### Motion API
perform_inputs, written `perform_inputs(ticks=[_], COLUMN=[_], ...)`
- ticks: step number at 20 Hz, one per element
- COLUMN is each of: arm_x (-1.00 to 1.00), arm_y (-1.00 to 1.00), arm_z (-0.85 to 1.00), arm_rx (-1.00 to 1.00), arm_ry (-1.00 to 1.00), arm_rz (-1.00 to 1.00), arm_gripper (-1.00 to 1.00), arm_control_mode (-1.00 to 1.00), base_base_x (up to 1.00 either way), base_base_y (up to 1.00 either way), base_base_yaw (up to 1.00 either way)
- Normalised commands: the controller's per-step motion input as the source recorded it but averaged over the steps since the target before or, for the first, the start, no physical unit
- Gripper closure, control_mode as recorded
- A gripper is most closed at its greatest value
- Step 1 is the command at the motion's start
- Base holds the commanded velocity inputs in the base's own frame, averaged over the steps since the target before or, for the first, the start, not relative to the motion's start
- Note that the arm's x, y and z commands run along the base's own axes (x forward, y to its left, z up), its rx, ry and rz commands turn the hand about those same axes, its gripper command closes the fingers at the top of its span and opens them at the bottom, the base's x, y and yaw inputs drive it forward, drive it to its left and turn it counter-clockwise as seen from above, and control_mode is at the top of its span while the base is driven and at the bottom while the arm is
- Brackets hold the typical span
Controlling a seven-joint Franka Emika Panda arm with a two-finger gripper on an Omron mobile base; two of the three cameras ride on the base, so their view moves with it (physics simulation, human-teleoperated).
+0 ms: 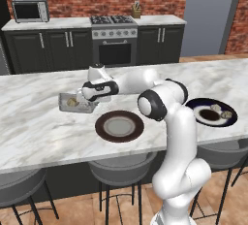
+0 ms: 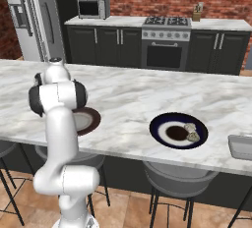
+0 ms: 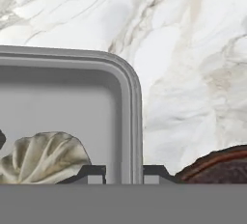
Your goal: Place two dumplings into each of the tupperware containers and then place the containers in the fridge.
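The tool (image 3: 124, 174) pinches the wall of the tupperware container (image 3: 126, 88) on the counter (image 3: 193, 49); likely light, stiff, slippery plastic; its dumpling (image 3: 43, 158) may slide if tilted.

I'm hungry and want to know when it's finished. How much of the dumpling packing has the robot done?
At least one dumpling lies in the tupperware container, whose wall the gripper is clamped on. Two dumplings wait on the dark plate; the second container shows none. Both containers sit on the counter, not in the fridge.
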Motion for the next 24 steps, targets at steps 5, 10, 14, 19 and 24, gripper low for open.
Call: perform_inputs(ticks=[5, 10, 14, 19, 24], arm_x=[-0.55, -0.73, -0.7, -0.33, -0.11], arm_y=[-0.57, -0.99, -0.92, -0.62, -0.24], arm_z=[0.76, 0.43, 0.12, 0.11, 0.5], arm_rx=[0.0, 0.01, 0.01, 0.0, 0.0], arm_ry=[0.01, 0.0, 0.0, 0.0, 0.06], arm_rz=[-0.08, -0.15, -0.23, -0.34, -0.38], arm_gripper=[1.0, 1.0, 1.0, 1.0, 1.0], arm_control_mode=[-1.0, -1.0, -1.0, -1.0, -1.0], base_base_x=[0.0, 0.0, 0.0, 0.0, 0.0], base_base_y=[0.0, 0.0, 0.0, 0.0, 0.0], base_base_yaw=[0.0, 0.0, 0.0, 0.0, 0.0])
